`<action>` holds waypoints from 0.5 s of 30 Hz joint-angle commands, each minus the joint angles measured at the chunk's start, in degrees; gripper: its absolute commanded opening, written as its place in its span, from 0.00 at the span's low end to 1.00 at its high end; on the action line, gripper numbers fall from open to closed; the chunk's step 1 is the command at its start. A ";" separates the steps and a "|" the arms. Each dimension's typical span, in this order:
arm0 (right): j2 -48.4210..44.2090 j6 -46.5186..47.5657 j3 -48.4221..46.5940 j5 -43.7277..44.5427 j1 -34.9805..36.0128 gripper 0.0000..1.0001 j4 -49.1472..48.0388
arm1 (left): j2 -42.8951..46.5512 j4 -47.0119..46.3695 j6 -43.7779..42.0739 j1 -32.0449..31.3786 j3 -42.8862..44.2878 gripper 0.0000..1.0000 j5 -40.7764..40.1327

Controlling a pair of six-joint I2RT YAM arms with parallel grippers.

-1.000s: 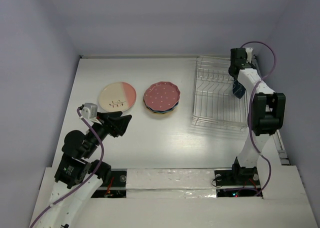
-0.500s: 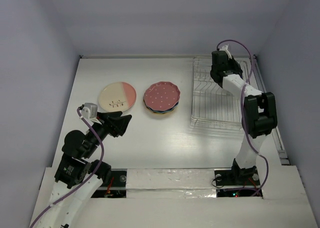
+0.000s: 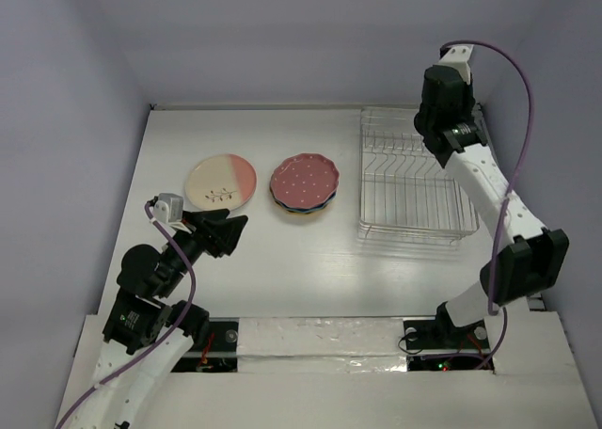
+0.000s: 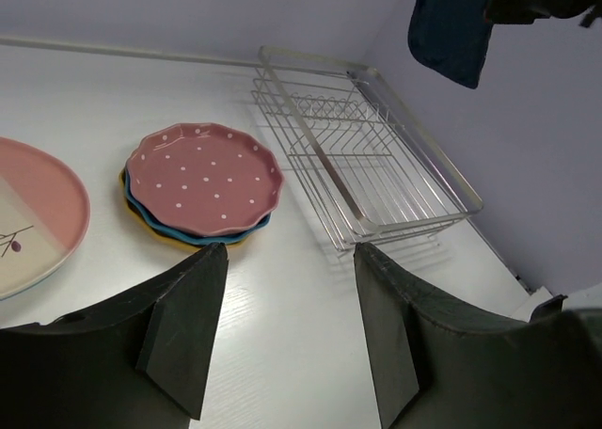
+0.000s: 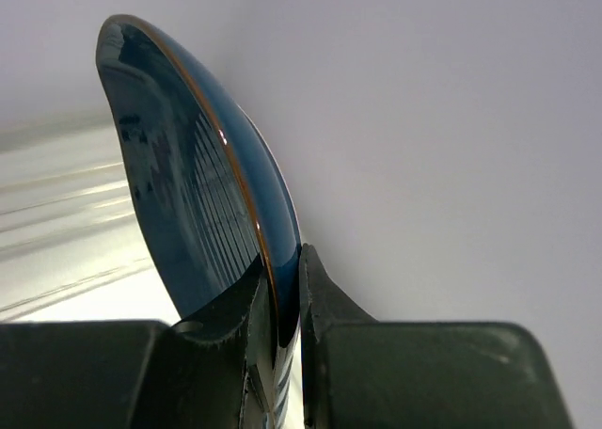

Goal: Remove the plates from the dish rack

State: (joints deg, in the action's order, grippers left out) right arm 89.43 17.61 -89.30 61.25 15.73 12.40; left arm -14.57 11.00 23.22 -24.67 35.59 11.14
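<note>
right gripper [image 5: 282,293] clamped on the rim of the dark navy plate [image 5: 193,156], plate edge-on, up in the air over the far end of the dish rack [image 3: 410,230]. left gripper [image 4: 287,330] jaws spread, holding nothing, low over the table [image 3: 282,264] near the cream-and-pink plate [image 3: 221,182]. maroon-pink dotted plate [image 3: 304,179] tops a stack between that plate and the rack.

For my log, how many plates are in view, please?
5: cream-and-pink plate on the table; pink plate over blue plate over yellow plate beside it; navy plate in the right gripper. Stack may hide more.
</note>
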 commanded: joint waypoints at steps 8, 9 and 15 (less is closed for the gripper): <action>-18.93 -30.59 14.55 -64.24 14.14 0.00 2.29 | 0.16 -1.25 0.33 1.81 0.97 0.75 -3.05; -19.55 -30.70 16.50 -68.33 15.20 0.00 1.14 | 0.07 -1.08 0.33 1.81 1.06 0.81 -3.57; -20.26 -33.94 28.27 -82.77 24.16 0.00 -5.36 | -0.64 0.07 0.51 2.87 1.76 0.99 -7.09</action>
State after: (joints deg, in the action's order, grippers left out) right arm 70.54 -11.20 -63.81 -7.33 37.54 17.61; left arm -14.57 11.86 23.51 -22.31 35.59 6.66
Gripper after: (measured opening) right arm 0.146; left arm 0.973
